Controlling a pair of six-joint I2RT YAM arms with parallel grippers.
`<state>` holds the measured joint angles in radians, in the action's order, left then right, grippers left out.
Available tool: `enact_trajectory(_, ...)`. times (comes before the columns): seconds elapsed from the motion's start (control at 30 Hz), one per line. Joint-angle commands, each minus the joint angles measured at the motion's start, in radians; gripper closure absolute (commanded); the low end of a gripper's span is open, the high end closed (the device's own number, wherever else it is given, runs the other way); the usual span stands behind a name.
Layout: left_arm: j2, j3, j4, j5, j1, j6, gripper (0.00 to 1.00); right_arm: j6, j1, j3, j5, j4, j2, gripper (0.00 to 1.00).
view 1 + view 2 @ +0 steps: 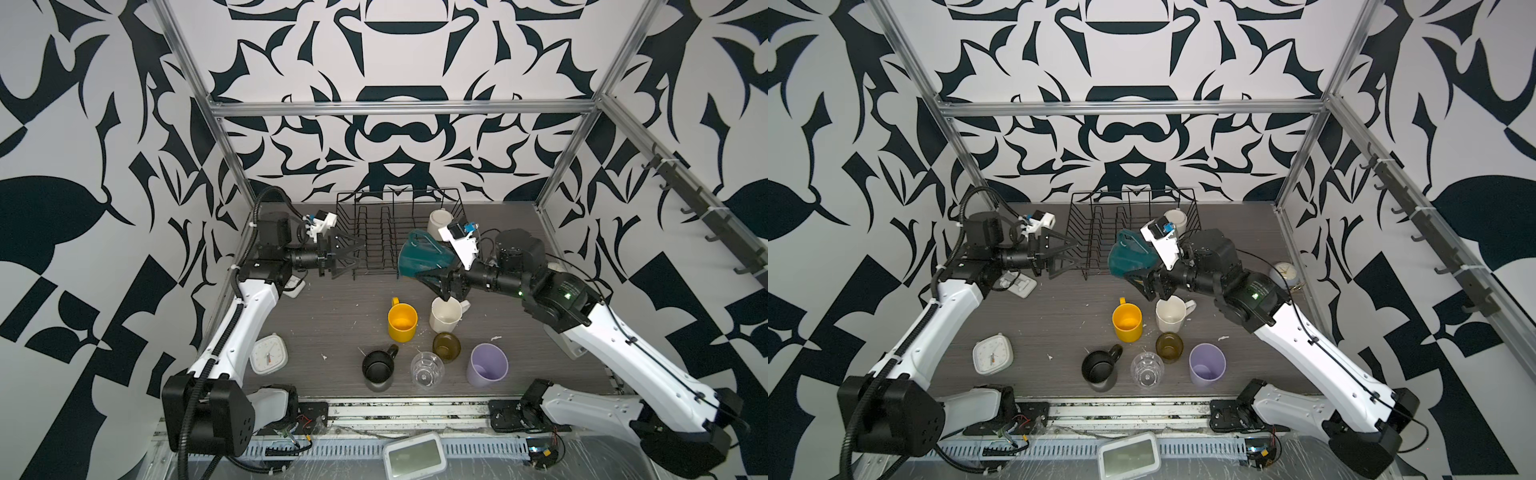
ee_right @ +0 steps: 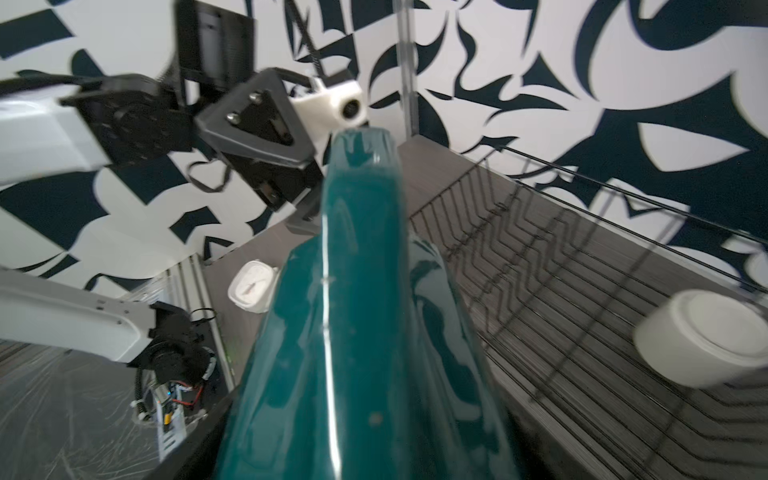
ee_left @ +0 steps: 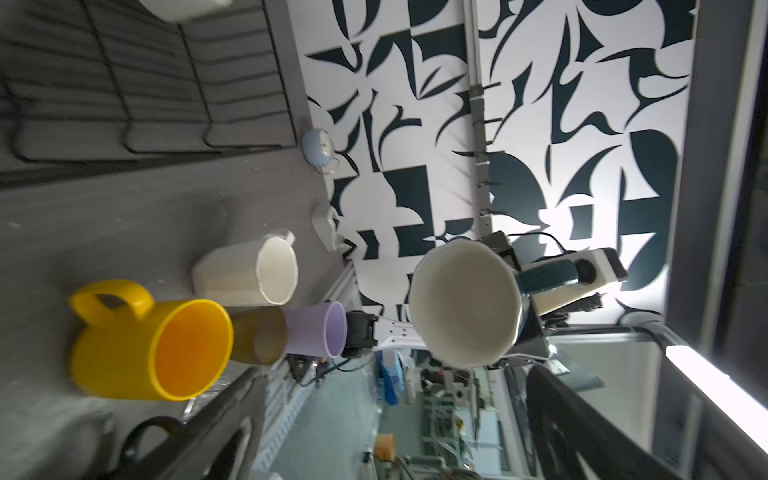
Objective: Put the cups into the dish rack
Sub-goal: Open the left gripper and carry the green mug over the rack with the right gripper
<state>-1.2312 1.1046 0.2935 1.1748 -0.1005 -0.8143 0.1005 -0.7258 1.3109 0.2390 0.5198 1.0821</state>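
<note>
1. Left gripper [image 1: 358, 257]: jaws spread wide and empty, level with the left end of the dish rack [image 1: 376, 241].
2. Dish rack: black wire, at the back of the desk [image 1: 332, 316]. Holds one white mug [image 1: 439, 222], tipped over in the far right corner.
3. Black mug [image 1: 377, 365], yellow mug [image 1: 402, 321]: upright on the desk. Probably rigid with slick walls. Best taken by the wall, one jaw inside the rim.
4. Teal mug [image 1: 422, 257]: on its side in the air over the rack's near right corner, mouth toward the left gripper. Likely heavy glazed ceramic, would chip if dropped on wire.
5. Clear glass [image 1: 427, 368], amber glass [image 1: 446, 347]: upright near the front. Brittle and slippery, so squeeze gently across the body.
6. Faceted white mug [image 1: 445, 314]: upright beside the yellow mug. Its flat facets suit the jaws.
7. Lilac tumbler [image 1: 487, 365]: upright. Looks like light plastic, may flex.
8. Right gripper [image 1: 436, 279]: jaws clamped across the teal mug's body.
</note>
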Motion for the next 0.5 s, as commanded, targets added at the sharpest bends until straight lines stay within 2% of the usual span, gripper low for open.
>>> enact_trajectory(0.0,0.033,0.048,0.231,-0.161,0.008,0.229,0.01,-0.013,0.008,0.134,-0.22,0.108,0.007,1.0)
enact_trajectory(0.17,0.116,0.015,0.132,-0.384,0.029,0.208,0.01,-0.017,0.018,0.28,-0.346,0.272,0.09,1.0)
enact_trajectory(0.3,0.193,0.011,0.124,-0.572,0.035,0.279,0.01,-0.025,0.067,0.372,-0.347,0.352,0.162,1.0)
enact_trajectory(0.47,0.292,-0.059,-0.01,-0.638,0.045,0.289,0.01,-0.048,0.158,0.453,-0.312,0.407,0.249,1.0)
